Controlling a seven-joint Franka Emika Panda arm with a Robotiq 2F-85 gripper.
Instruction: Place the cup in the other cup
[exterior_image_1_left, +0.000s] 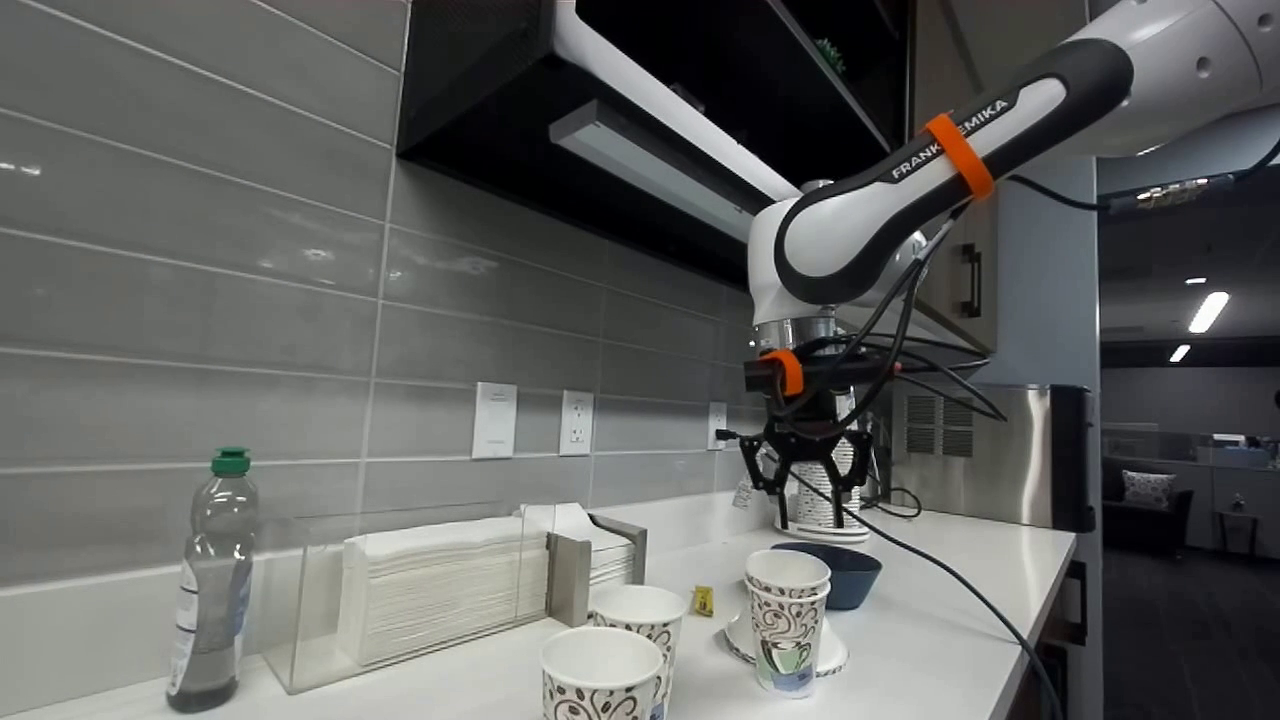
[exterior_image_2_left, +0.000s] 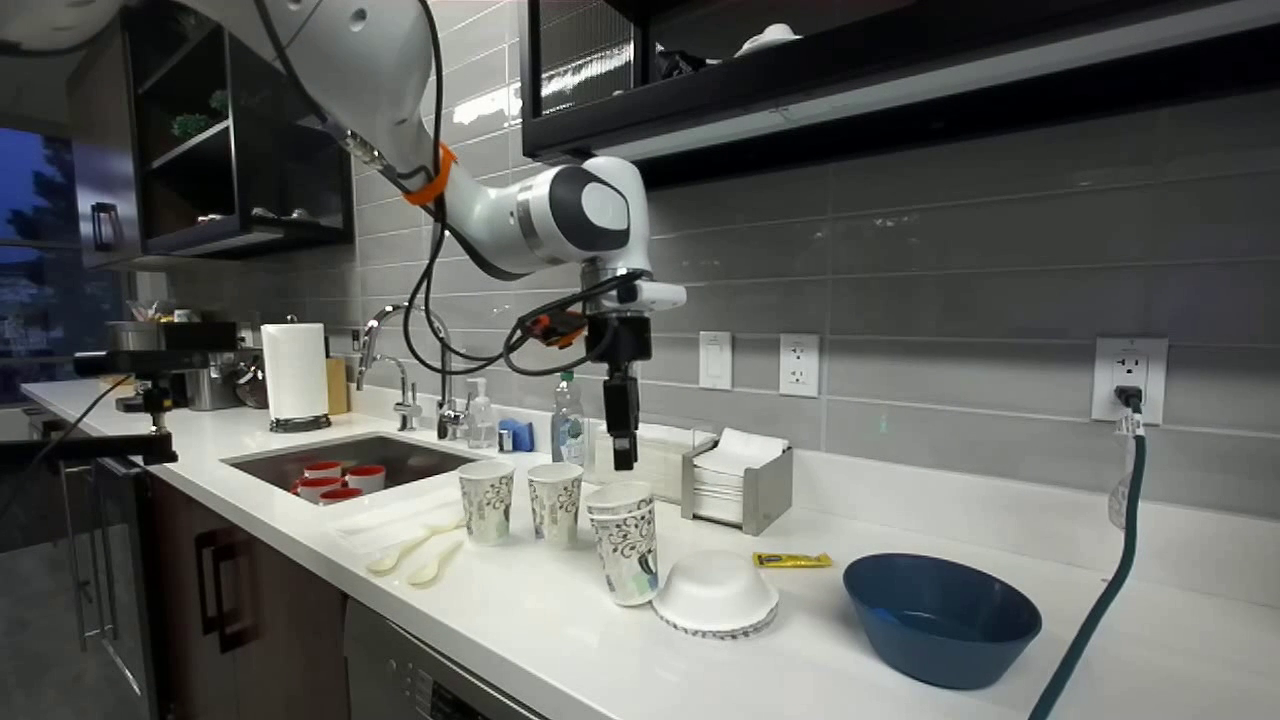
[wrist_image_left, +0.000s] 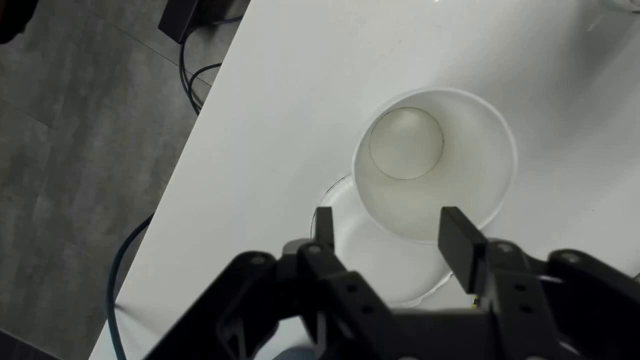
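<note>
Wrist view: my gripper (wrist_image_left: 387, 220) released, fingers spread well apart. In an exterior view I see the cup (exterior_image_2_left: 620, 497) at six o'clock below it, nested upright in the other cup (exterior_image_2_left: 630, 565). From that pair: upturned white bowls (exterior_image_2_left: 715, 590) at four o'clock, two more paper cups (exterior_image_2_left: 487, 505) at ten.

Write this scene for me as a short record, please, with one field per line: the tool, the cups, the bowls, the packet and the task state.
tool: open, holding nothing
upper cup: nested in the lower cup
loose cups: two, upright on the counter
white bowl: upside down, beside the lower cup
blue bowl: upright
packet: yellow, on the counter
task state: looks done, since the upper cup sits in the lower one
</note>
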